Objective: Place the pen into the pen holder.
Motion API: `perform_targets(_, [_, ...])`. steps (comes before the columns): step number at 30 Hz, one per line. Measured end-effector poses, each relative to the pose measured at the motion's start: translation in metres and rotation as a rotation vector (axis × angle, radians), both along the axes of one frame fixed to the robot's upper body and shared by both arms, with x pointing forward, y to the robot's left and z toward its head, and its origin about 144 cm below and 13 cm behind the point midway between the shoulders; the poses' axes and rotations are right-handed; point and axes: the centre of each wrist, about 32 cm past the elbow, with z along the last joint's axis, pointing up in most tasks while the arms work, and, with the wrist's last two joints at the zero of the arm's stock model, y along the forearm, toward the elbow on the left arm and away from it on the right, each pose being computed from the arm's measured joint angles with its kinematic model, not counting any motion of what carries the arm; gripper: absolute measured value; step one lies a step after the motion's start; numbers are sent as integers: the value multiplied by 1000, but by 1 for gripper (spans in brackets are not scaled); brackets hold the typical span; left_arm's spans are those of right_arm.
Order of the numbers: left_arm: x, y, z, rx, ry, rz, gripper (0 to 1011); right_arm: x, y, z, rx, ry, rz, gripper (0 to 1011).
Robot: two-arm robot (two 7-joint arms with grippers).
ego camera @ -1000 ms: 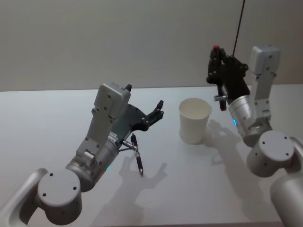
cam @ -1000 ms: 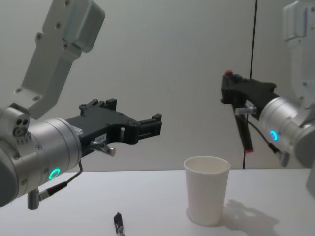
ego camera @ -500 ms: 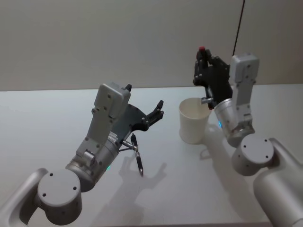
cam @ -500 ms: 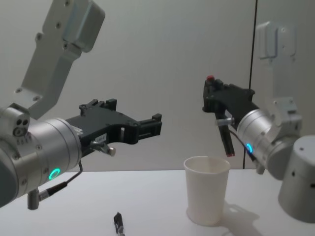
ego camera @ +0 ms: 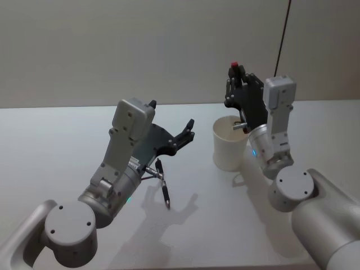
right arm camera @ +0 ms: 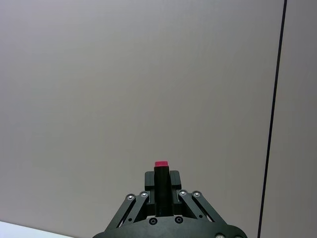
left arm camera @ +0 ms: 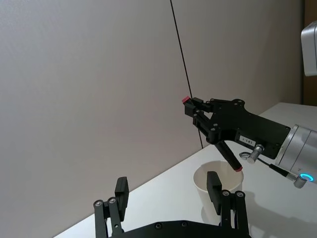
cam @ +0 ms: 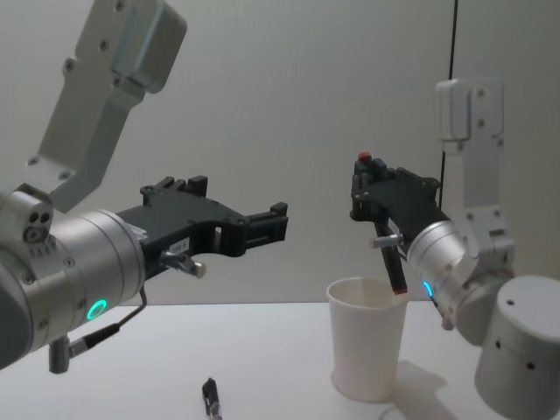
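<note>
The pen holder is a white paper cup (ego camera: 229, 151) (cam: 367, 350) (left arm camera: 214, 187) standing upright on the table. My right gripper (ego camera: 235, 85) (cam: 362, 187) (left arm camera: 200, 115) (right arm camera: 160, 187) hangs above it, shut on the pen (cam: 383, 234) (left arm camera: 218, 146), a dark stick with red ends. The pen is tilted, its upper red end (ego camera: 234, 67) (right arm camera: 160, 164) poking past the fingers and its lower end at rim height over the cup's mouth. To the cup's left, my left gripper (ego camera: 187, 133) (cam: 262, 226) (left arm camera: 167, 192) hovers open with nothing between its fingers.
A second, black pen (ego camera: 163, 184) (cam: 210, 395) lies on the white table (ego camera: 67, 140) beneath my left gripper. A thin black cable (ego camera: 283, 34) (cam: 452, 44) runs down the plain wall behind the right arm.
My right arm has swung left and down with the pen, from beside the cup to over its mouth, bringing the pen's lower end to the rim. The left arm has not moved.
</note>
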Motion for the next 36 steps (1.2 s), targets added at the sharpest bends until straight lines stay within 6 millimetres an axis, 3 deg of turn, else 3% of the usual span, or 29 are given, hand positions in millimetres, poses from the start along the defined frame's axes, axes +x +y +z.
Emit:
perform_targets(25, [0, 0, 0, 0, 0, 0, 1004, -1, 9, -29, -16, -25, -14, 167])
perform_targets(28, [0, 0, 0, 0, 0, 0, 1004, -2, 10, -32, -21, -25, -16, 207])
perform_targets(36, [0, 0, 0, 0, 0, 0, 1004, -5, 9, -37, -32, -19, -22, 446])
